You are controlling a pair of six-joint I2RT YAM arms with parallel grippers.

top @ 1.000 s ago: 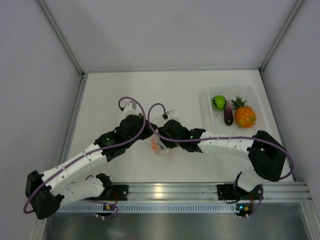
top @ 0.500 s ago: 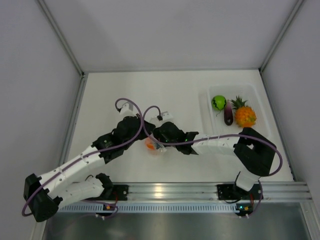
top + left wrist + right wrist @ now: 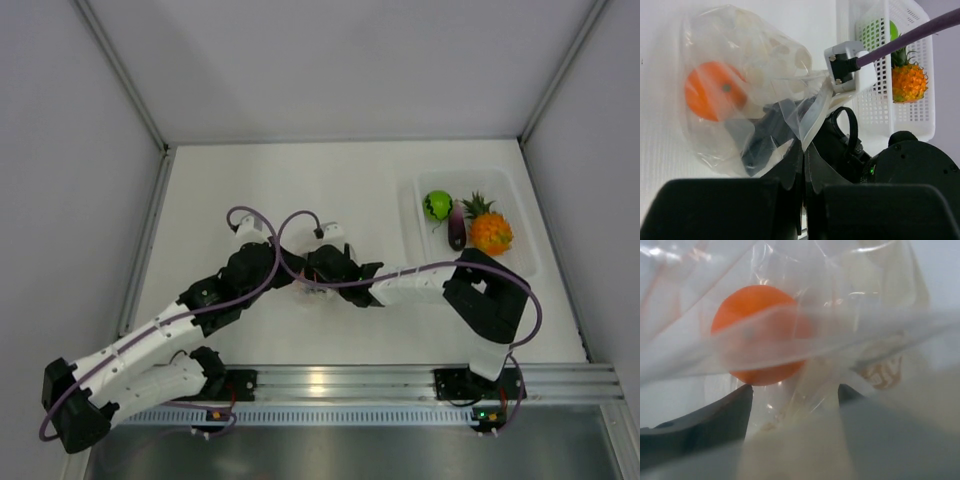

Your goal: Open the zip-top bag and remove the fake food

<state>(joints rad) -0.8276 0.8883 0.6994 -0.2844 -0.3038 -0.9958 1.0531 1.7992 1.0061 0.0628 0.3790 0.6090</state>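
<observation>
The zip-top bag is clear and crinkly and holds the small orange. My left gripper is shut on an edge of the bag near its mouth. My right gripper is open, its fingers spread just below the orange with plastic film all around; seen through the bag, it appears to reach inside. In the top view both grippers meet at mid-table and cover most of the bag. The green ball, eggplant and pineapple lie in the tray.
The rigid white tray stands at the right of the table and also shows in the left wrist view. Grey walls close in the table on the left, back and right. An aluminium rail runs along the near edge.
Both grippers have shifted slightly left with the bag. The right arm stretches farther left. The orange, visible below the grippers before, is now hidden under them in the top view.
</observation>
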